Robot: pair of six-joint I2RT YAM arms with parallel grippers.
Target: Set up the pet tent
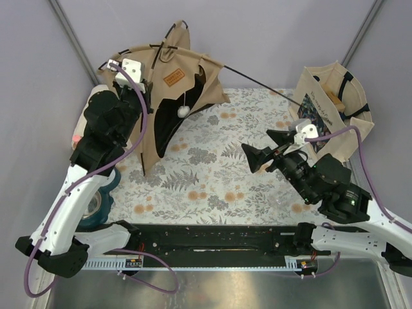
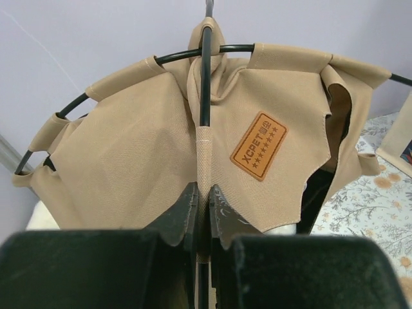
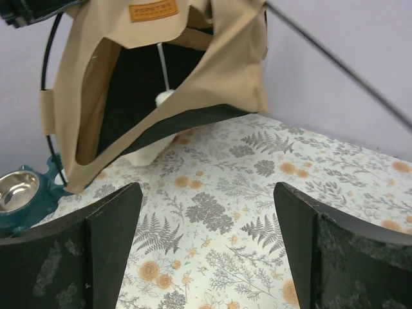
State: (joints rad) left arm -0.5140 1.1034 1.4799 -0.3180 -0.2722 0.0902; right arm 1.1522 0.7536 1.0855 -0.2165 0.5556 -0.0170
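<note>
The tan pet tent (image 1: 168, 77) stands half raised at the back left, its dark doorway facing forward and a white pom-pom (image 1: 183, 110) hanging in it. One thin black pole (image 1: 264, 84) sticks out of it to the right, toward the tote bag. My left gripper (image 2: 203, 193) is shut on the fabric-sleeved black pole at the tent's side, just left of the brown leather label (image 2: 259, 146). My right gripper (image 1: 257, 143) is open and empty above the floral mat, to the right of the tent. In the right wrist view the tent (image 3: 225, 71) is ahead of the gripper (image 3: 206, 193).
A beige tote bag (image 1: 335, 109) with a dark floral print stands at the back right. A teal pet bowl (image 1: 96, 203) sits at the left of the floral mat (image 1: 212, 187). Something white and soft (image 3: 148, 151) shows under the tent's front edge. Grey walls close in behind.
</note>
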